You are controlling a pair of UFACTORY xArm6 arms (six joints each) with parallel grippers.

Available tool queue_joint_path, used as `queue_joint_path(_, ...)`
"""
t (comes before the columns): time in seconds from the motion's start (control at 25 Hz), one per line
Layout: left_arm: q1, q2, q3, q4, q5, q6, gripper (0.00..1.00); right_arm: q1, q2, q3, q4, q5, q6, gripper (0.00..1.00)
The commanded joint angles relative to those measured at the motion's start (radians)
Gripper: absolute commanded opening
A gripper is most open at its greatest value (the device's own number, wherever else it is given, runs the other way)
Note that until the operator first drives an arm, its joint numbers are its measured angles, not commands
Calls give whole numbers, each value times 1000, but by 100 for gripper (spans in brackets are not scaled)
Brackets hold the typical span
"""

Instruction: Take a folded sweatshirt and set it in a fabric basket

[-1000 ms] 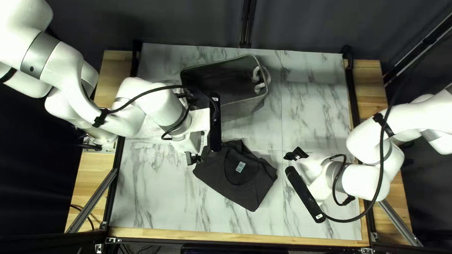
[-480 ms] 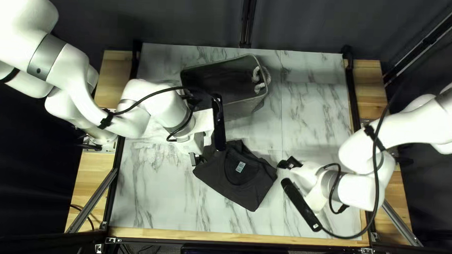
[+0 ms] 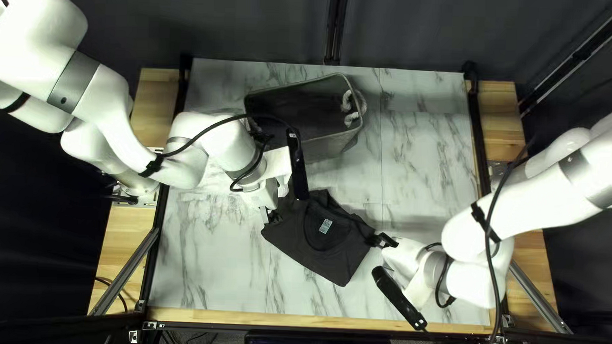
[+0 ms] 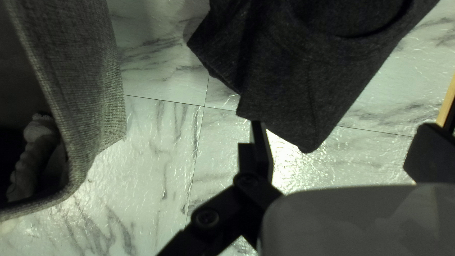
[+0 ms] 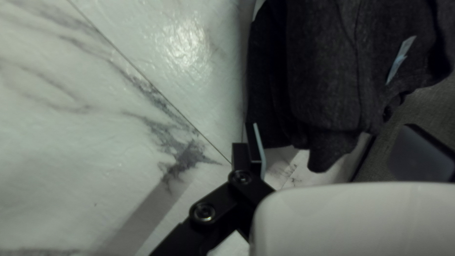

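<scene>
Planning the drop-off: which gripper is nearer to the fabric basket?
Left. The left gripper is just off the fabric basket, toward the table's near edge; the right gripper is farther off, by the right side of the sweatshirt in the top left view.

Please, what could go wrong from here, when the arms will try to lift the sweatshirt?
The folded sweatshirt could sag or unfold: the left gripper and the right gripper, both open, are only at its edges. The left gripper might also bump the fabric basket, which stands close by.
</scene>
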Motion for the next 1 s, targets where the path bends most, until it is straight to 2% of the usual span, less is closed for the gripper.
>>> queue_joint_path(0.04, -1, 2, 2, 1, -7, 6, 100, 19, 79, -61, -9, 46, 29, 100)
queue_joint_path(0.28, -4, 0, 1, 5, -3, 9, 100, 12, 95, -57, -46, 70, 51, 100)
queue_joint_path(0.52, -10, -14, 23, 8, -21, 7, 100, -22, 110, -41, -77, 48, 62, 100)
queue_joint_path(0.72, -10, -38, 61, 2, -48, 16, 100, -34, 136, -55, -73, 41, 51, 100)
queue_joint_path(1.0, -11, -47, 72, -2, -55, 19, 100, -44, 146, -76, -63, 50, 22, 100)
